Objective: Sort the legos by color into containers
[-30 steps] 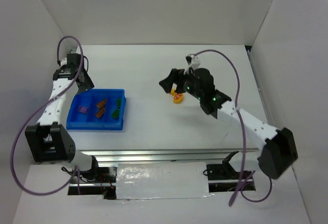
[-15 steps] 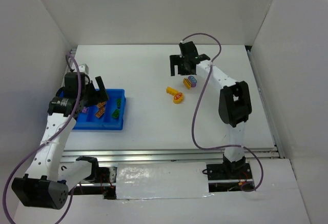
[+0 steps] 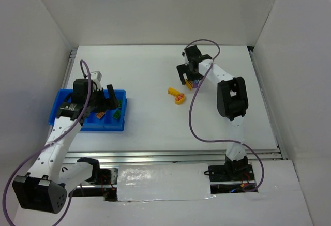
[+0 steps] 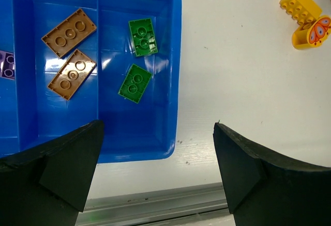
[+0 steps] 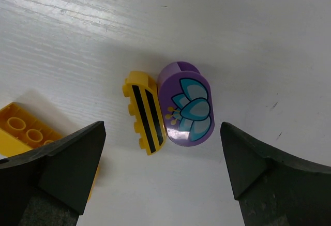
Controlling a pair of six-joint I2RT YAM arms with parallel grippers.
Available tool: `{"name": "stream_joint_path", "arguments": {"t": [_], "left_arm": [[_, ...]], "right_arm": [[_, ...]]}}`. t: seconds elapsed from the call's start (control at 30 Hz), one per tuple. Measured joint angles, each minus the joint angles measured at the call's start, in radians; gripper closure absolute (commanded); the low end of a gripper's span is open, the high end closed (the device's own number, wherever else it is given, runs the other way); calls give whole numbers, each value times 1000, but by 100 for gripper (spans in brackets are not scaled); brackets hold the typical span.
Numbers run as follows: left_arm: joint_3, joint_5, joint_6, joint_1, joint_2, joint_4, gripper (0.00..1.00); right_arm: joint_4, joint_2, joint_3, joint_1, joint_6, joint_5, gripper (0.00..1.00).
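The blue tray [image 3: 60,95] [image 4: 175,55] lies at the left. Its rightmost compartment holds two green legos [image 4: 142,36] [image 4: 135,83]. The compartment beside it has two orange-brown legos [image 4: 69,26] [image 4: 72,74], and a purple lego [image 4: 5,64] shows at the view's left edge. My left gripper [image 3: 103,101] [image 4: 158,127] hangs open over the tray's near right corner, holding nothing. My right gripper [image 3: 189,77] [image 5: 163,127] is open, straddling a purple flower lego [image 5: 187,111] [image 3: 191,85] and a yellow striped lego [image 5: 145,113] that lie touching on the table.
A yellow brick [image 3: 172,90] [image 4: 300,5] and a yellow rounded piece with an orange face [image 3: 180,99] [image 4: 312,32] lie mid-table, left of the right gripper. White walls enclose the table. A metal rail [image 3: 176,156] runs along its near edge.
The left arm has swung right and now hangs over the tray. The right arm has come to the purple and striped legos and dropped over them, its jaws opening wider.
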Motion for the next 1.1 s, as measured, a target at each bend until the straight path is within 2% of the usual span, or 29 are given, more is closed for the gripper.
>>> {"name": "stream_joint_path", "arguments": {"t": [0.2, 0.37, 0.47, 0.63, 0.7, 0.97, 1.1], "left_arm": [[-18, 0, 2, -6, 9, 16, 0], [-18, 0, 2, -11, 18, 25, 1], [-18, 0, 2, -12, 20, 25, 0], [-18, 1, 2, -12, 21, 25, 0], [-18, 1, 2, -12, 21, 25, 0], [-18, 3, 2, -13, 30, 25, 1], [-17, 3, 2, -13, 30, 25, 0]], "right_arm": [[-51, 61, 63, -5, -48, -23, 1], [-128, 114, 143, -14, -81, -47, 5], [-171, 120, 166, -22, -92, -64, 12], [-214, 135, 215, -37, -107, -88, 30], [-223, 140, 221, -39, -109, -102, 30], [-269, 179, 259, -43, -107, -146, 18], [-306, 201, 273, -43, -103, -153, 18]]}}
